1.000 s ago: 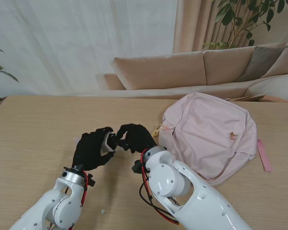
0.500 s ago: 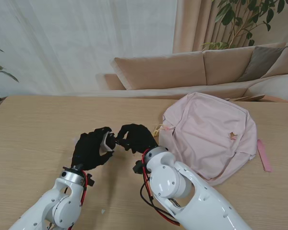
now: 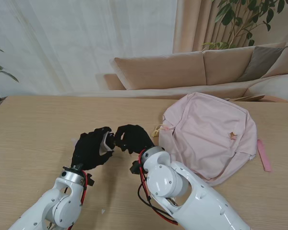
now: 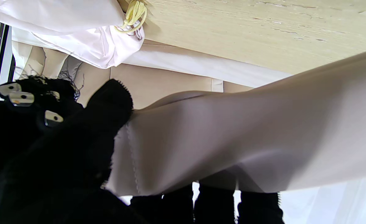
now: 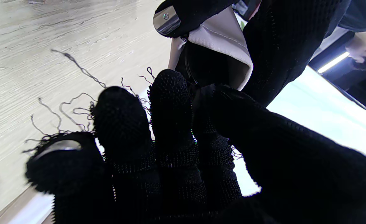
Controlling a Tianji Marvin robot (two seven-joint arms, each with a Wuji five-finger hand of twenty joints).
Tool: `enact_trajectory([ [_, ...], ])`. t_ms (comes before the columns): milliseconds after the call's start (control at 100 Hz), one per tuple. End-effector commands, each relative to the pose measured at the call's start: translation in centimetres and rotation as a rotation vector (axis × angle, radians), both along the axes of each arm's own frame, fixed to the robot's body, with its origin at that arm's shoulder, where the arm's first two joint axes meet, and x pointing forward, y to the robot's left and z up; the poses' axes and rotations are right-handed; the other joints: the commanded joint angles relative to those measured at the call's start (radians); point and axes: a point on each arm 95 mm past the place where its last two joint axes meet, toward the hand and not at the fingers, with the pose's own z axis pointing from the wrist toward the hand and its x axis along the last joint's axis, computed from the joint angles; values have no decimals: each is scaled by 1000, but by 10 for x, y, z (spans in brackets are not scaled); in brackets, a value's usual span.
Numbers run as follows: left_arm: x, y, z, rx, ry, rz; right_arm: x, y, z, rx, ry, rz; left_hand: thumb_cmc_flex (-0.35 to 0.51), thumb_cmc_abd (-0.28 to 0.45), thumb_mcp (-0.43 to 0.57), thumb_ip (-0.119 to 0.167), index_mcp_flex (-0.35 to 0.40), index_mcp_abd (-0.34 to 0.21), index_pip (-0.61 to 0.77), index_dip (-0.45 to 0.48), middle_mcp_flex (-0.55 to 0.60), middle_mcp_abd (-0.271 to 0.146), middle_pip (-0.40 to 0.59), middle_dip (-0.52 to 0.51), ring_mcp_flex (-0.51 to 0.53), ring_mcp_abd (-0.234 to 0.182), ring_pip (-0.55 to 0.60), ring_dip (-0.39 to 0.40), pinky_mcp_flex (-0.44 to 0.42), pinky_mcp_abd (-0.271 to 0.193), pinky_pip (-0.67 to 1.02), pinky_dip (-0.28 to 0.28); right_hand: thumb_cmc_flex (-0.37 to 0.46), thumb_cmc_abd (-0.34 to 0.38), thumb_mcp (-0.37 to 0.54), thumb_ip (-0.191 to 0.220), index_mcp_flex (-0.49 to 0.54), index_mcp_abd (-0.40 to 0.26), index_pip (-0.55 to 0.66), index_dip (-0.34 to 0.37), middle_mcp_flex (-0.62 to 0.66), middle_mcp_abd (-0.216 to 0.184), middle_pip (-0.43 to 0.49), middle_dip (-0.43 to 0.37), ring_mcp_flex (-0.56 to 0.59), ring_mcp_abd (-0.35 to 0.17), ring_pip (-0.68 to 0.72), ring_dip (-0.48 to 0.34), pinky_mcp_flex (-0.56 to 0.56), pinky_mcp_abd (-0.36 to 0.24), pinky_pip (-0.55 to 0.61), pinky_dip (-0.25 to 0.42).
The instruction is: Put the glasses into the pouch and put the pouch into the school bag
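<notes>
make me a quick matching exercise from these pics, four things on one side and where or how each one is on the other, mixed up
Things:
1. pouch
2. school bag
3. left hand
4. right hand

States:
A. lying flat on the table, on my right
B. held up off the table, mouth open
C. fingers at the pouch's mouth
D. shut around the pouch

Pairs: 1-B, 2-A, 3-D, 4-C
</notes>
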Motion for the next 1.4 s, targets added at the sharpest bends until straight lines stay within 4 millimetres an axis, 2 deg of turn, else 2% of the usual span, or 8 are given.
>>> enact_trajectory([
  [0, -2, -5, 2, -6, 9, -15, -4, 7, -1, 4, 13, 28, 59, 68, 114, 57, 19, -48, 47, -10, -38, 1, -15, -8, -12, -19, 20, 25, 3, -5, 48, 30, 21, 9, -4, 3, 22, -42, 7, -3, 37, 7, -5, 9, 24, -12, 14, 10, 21, 12, 57, -5],
  [710, 1, -12, 5, -20, 0, -38, -4, 18, -6, 7, 26, 66, 65, 68, 115, 58, 19, -45, 49, -9, -36, 1, -12, -7, -8, -22, 27, 28, 9, -7, 52, 32, 28, 13, -9, 3, 18, -42, -3, -9, 39, 9, -11, 18, 23, -10, 18, 11, 24, 13, 57, -7],
  [1010, 0, -11, 5, -19, 2, -36, -4, 17, -6, 2, 26, 65, 66, 69, 114, 58, 19, -43, 54, -8, -34, 1, -12, -7, -9, -22, 27, 27, 9, -4, 54, 32, 19, 13, -8, 6, -5, -28, -36, -74, 39, 4, -15, 21, 23, -10, 17, 10, 23, 12, 58, -8],
  [1200, -1, -6, 4, -25, 7, -23, -5, 3, -1, 1, 19, 32, 65, 71, 113, 57, 18, -44, 55, -7, -34, 1, -12, -7, -12, -19, 25, 26, 6, -4, 53, 31, -81, 3, -7, 17, -61, -2, -67, -99, -5, 4, -32, 20, 21, 2, -31, -11, -22, 13, 58, -4],
  [1260, -1, -4, 3, -31, 10, -18, -5, -3, 2, 2, 14, 18, 64, 71, 112, 57, 18, -45, 56, -7, -35, 3, -13, -7, -12, -20, 24, 26, 5, -4, 52, 31, -113, 13, -18, 22, -70, -1, -97, -89, -37, 7, -38, 18, 20, 5, -58, -23, -48, 13, 56, 4],
  [1390, -3, 0, 1, -48, 25, -10, -8, -18, 12, -1, -5, -10, 63, 73, 109, 57, 18, -45, 56, -7, -35, 3, -14, -8, -15, -15, 24, 26, 2, -4, 52, 31, -153, 36, -48, 32, -83, -12, -204, -16, -118, 11, -72, -13, 19, 16, -185, -67, -130, 18, 25, 35],
])
